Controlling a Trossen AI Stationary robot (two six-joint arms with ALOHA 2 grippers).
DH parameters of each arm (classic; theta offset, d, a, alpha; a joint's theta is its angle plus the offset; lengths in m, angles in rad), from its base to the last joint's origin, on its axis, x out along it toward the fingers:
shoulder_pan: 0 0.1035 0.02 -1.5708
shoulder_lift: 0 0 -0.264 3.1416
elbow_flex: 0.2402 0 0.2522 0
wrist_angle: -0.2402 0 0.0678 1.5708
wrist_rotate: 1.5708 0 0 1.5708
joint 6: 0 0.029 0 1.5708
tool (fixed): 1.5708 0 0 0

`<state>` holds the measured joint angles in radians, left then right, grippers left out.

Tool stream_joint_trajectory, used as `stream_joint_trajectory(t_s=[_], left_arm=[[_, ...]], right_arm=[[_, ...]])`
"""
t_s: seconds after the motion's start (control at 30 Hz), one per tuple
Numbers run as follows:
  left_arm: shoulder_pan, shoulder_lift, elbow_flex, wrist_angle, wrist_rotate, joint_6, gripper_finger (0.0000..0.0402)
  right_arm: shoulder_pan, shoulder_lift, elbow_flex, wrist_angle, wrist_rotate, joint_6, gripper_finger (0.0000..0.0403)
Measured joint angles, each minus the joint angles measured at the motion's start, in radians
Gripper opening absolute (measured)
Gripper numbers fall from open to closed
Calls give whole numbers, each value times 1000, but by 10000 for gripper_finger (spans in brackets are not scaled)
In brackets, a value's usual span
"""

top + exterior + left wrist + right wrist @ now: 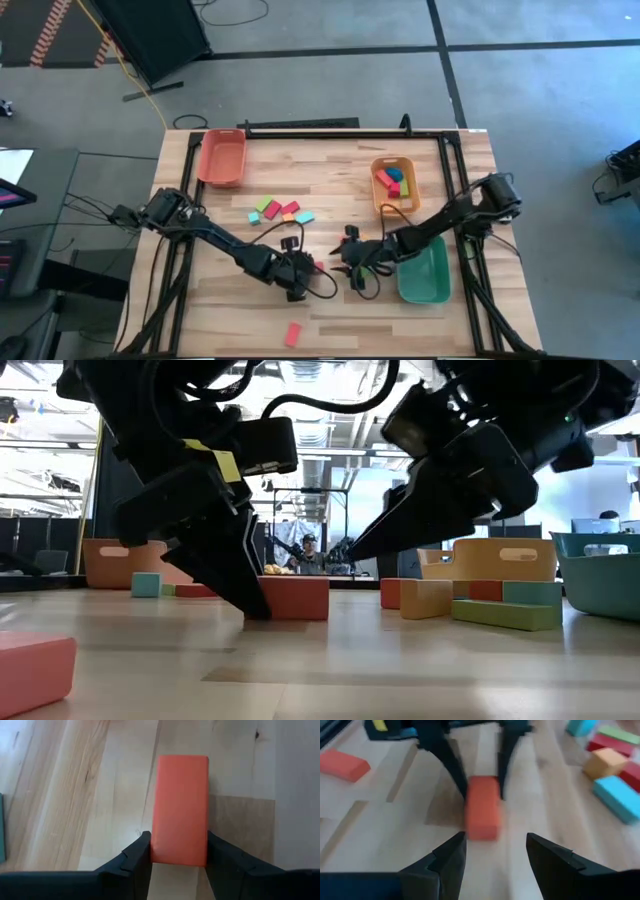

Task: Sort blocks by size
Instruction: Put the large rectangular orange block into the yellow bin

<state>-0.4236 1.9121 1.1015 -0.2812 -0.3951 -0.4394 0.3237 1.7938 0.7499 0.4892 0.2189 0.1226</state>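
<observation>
A red-orange block lies flat on the wooden table near its middle front. My left gripper comes from the table's left, with one finger on each long side of the block. In the low view its dark fingers reach down to the table in front of the block. My right gripper hovers open and empty just right of the block, pointing at it. More blocks lie loose on the table farther back. My left gripper pinches the red-orange block's two long sides at the end nearest the wrist, between its two fingers. The fingers slant down from the table's left and run along the block. The block rests flat on the table.
An orange tray holding a few blocks stands at the back right. A green tray sits right of my right gripper, and a red-orange tray is at the back left. One red block lies by the front edge.
</observation>
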Motion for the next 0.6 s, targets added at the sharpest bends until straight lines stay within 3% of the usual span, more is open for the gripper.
stream_joint_trajectory(t_s=[0.27, 0.43, 0.6], left_arm=[[14, 0, 0, 8, 19, -2, 176], [14, 0, 0, 6, 21, -7, 172], [14, -1, 0, 7, 22, -6, 169]], right_arm=[[10, 129, 127, -39, 9, -34, 235], [7, 143, 158, -75, 77, -56, 242], [1, 143, 164, -62, 78, -61, 261]])
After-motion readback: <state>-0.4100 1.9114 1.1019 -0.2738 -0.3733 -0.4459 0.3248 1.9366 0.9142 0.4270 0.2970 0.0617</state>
